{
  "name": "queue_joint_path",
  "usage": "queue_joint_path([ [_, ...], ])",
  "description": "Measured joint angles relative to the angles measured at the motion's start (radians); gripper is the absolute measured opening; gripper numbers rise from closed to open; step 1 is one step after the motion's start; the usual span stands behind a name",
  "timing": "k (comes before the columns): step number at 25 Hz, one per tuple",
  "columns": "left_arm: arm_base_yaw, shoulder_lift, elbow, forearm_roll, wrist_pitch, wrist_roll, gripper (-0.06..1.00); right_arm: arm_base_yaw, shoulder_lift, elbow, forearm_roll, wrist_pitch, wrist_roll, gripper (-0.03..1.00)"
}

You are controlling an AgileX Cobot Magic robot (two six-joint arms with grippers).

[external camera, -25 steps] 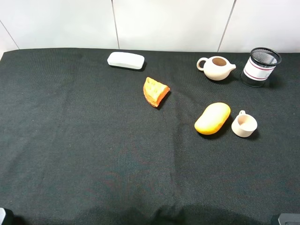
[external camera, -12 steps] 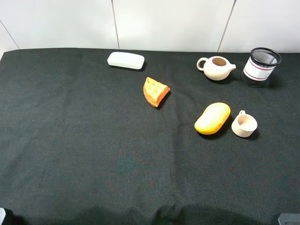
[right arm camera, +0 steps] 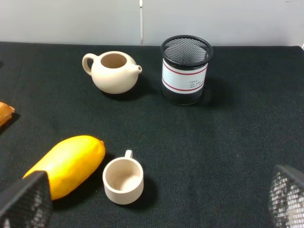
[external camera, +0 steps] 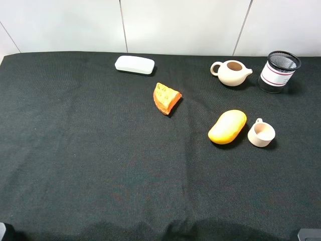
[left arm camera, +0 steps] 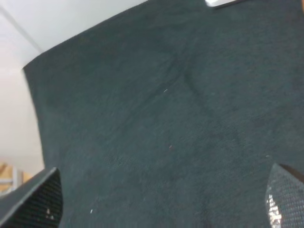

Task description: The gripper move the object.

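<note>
The glossy yellow-orange mango-shaped object (external camera: 227,126) lies on the black cloth at the right of the middle, next to a small beige cup (external camera: 261,133). In the right wrist view the object (right arm camera: 66,164) lies ahead of the gripper, close to one fingertip. My right gripper (right arm camera: 156,204) is open and empty, its mesh-patterned fingertips (right arm camera: 26,202) wide apart. My left gripper (left arm camera: 161,204) is open and empty over bare cloth, far from the object. In the exterior high view only small bits of the arms show at the bottom corners.
A ridged orange wedge (external camera: 166,98) lies mid-table. A white oblong case (external camera: 134,65) lies at the back. A beige teapot (external camera: 231,73) and a black mesh pen holder (external camera: 279,71) stand at the back right. The cup (right arm camera: 123,180) sits beside the object.
</note>
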Motion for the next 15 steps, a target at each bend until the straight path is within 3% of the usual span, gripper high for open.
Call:
queue_joint_path([
  [7, 0.137, -0.144, 0.11, -0.015, -0.046, 0.0, 0.91, 0.0, 0.0, 0.0, 0.0, 0.0, 0.0, 0.69],
  [15, 0.299, -0.243, 0.22, -0.137, -0.092, 0.0, 0.91, 0.0, 0.0, 0.0, 0.0, 0.0, 0.0, 0.69],
])
